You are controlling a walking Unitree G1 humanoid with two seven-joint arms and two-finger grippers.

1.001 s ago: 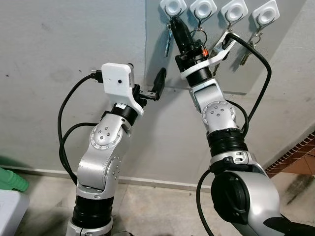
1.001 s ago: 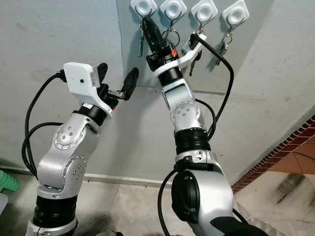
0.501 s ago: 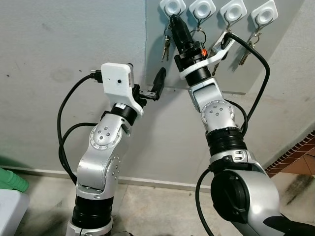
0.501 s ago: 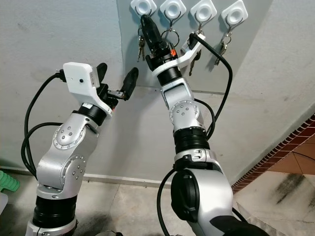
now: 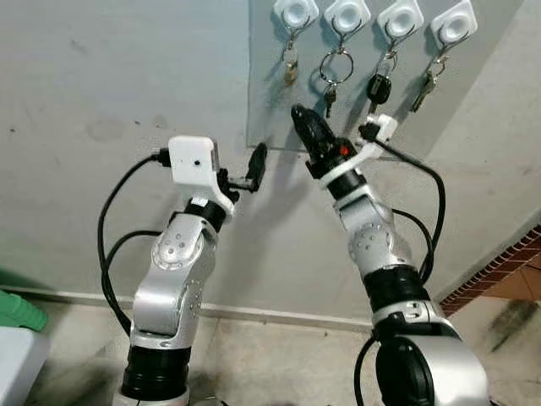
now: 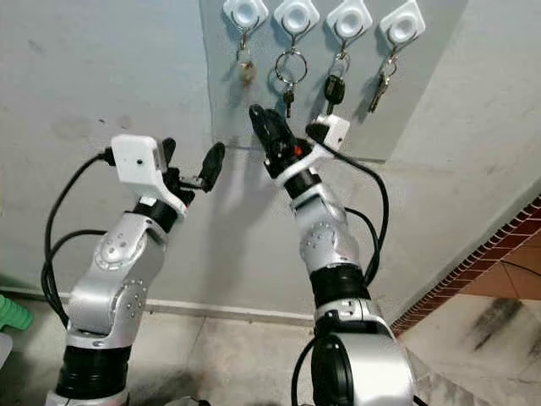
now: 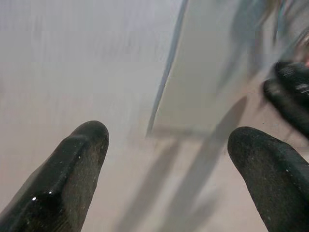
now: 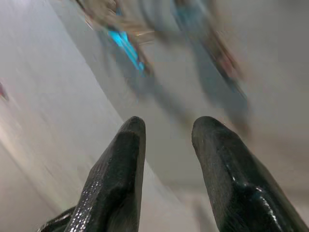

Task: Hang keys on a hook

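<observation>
Hanging from four white hooks (image 5: 297, 13) in a row high on a grey wall panel (image 5: 270, 93): small brass keys (image 5: 290, 68) on the leftmost hook, a ring with a key (image 5: 335, 69) on the second, a black fob key (image 5: 378, 86) on the third, silver keys (image 5: 425, 87) on the rightmost

Right pincer (image 5: 303, 127) raised below the hooks, under the gap between the first and second, tips pointing up at the panel; apart from every key. Fingers (image 8: 116, 169) slightly parted in the wrist view, nothing between them; blurred keys above the tips there

Left pincer (image 5: 250, 169) held out to the left of the right one, level with the panel's lower edge, pointing at the wall. Fingers (image 7: 72, 164) wide apart, empty; wrist view looks past them at the panel's corner and the right pincer's black tips

Black cables loop from both wrists. Wall (image 5: 101, 93) pale grey and scuffed. Floor (image 5: 279, 364) of grey tiles far below; a green thing (image 5: 19, 309) at the lower left edge, red brick paving (image 5: 499, 283) at lower right
</observation>
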